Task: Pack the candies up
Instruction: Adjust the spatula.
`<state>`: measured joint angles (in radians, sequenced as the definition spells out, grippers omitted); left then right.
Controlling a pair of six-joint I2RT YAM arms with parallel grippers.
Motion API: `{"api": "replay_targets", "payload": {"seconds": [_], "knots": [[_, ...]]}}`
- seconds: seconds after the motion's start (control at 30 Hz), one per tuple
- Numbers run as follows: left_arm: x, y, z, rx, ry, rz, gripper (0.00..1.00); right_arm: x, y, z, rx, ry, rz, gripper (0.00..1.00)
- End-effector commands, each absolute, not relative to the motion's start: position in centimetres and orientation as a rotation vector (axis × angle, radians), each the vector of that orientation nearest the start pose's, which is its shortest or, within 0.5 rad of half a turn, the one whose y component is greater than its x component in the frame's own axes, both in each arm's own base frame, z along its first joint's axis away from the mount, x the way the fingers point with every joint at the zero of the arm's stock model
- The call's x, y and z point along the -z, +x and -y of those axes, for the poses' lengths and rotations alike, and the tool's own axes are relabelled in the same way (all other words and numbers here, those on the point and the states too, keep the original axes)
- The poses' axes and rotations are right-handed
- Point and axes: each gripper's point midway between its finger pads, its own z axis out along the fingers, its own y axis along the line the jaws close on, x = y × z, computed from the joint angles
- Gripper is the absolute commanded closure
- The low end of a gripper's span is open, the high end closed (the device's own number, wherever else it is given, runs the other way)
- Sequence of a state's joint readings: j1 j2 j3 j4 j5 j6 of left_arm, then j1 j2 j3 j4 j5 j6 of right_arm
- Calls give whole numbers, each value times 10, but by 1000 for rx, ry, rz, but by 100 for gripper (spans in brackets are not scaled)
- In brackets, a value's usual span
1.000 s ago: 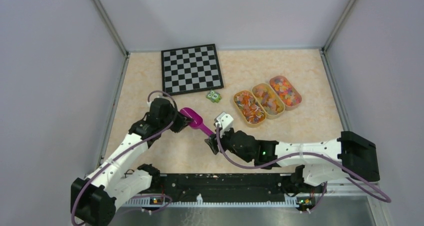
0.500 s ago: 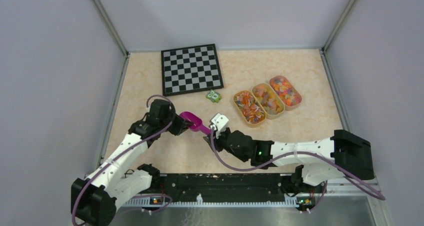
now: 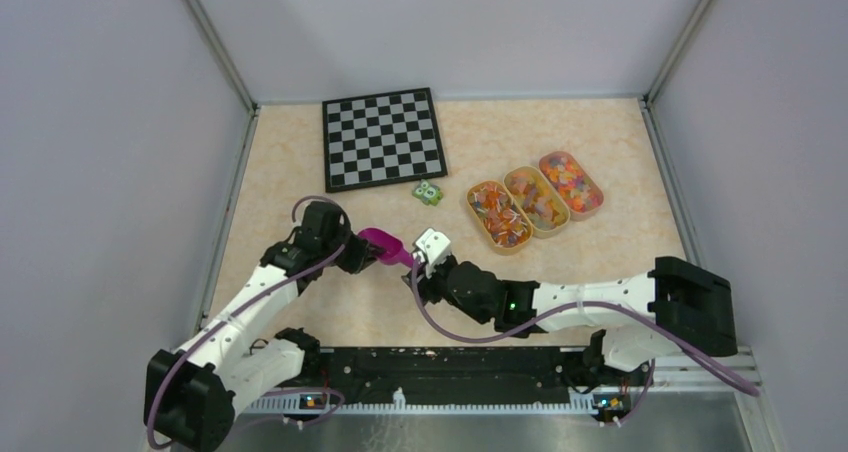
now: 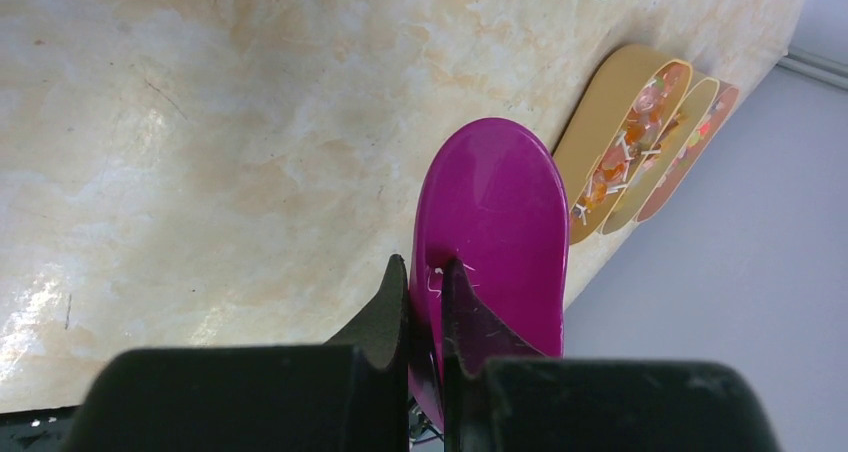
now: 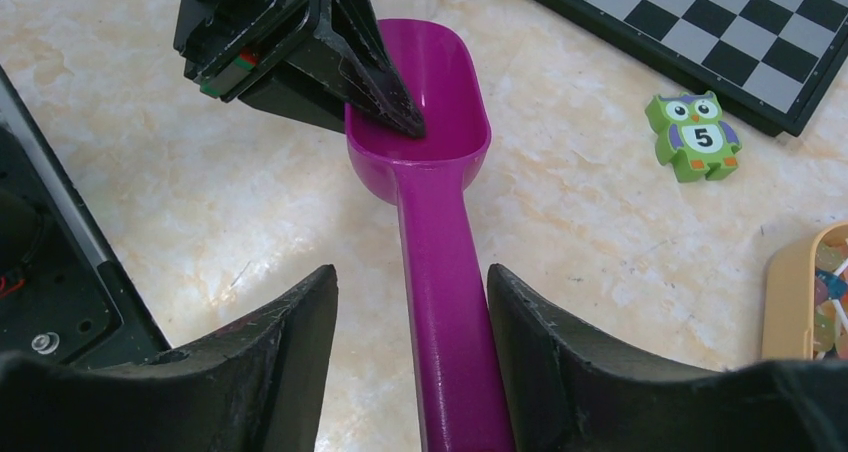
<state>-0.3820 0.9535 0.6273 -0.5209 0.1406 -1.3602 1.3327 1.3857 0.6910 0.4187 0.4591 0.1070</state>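
My left gripper (image 4: 424, 268) is pinched narrow on the near wall of the magenta scoop (image 5: 430, 82), one finger inside the bowl and one outside, holding it low over the table (image 3: 300, 162) just left of centre in the top view. My right gripper (image 5: 410, 272) meets it from the right with its jaws apart, straddling the scoop's handle with a gap on one side only, so it grips nothing. The scoop's bowl looks empty. The candies (image 3: 535, 200) lie well apart from the scoop, right of centre in the top view, in three tan oval trays (image 4: 603, 102) set side by side in a slanting row. A small green owl block (image 5: 697, 137) marked 5 lies between the scoop and a chessboard (image 3: 383, 137) in the upper middle of the table.
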Motion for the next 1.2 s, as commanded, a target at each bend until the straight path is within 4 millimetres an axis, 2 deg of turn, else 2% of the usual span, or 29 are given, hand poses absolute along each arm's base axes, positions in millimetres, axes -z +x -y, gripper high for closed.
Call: {"api": "replay_targets", "payload": {"seconds": [0.0, 0.1, 0.27, 0.47, 0.57, 0.67, 0.8, 1.07, 1.17], "knots": [[-128, 212, 187, 1062, -1139, -2455, 100, -193, 173, -399, -664, -712, -1635, 42], [-127, 210, 188, 1062, -1140, -2464, 100, -190, 169, -397, -703, -709, -1650, 39], [-128, 209, 193, 1108, -1156, -2468, 100, -186, 168, -395, -716, -700, -1656, 41], [-127, 207, 195, 1120, -1154, -2486, 100, -183, 172, -388, -673, -695, -1656, 53], [-127, 206, 194, 1111, -1155, -2485, 100, -180, 174, -379, -635, -706, -1665, 41], [-129, 206, 193, 1104, -1151, -2486, 100, -181, 168, -374, -718, -739, -1662, 36], [-129, 206, 193, 1101, -1156, -2490, 100, -190, 165, -373, -774, -737, -1638, 35], [-124, 201, 199, 1134, -1165, -2540, 100, -183, 168, -378, -758, -739, -1645, 39], [-123, 200, 199, 1137, -1174, -2545, 100, -186, 169, -380, -762, -742, -1636, 44]]}}
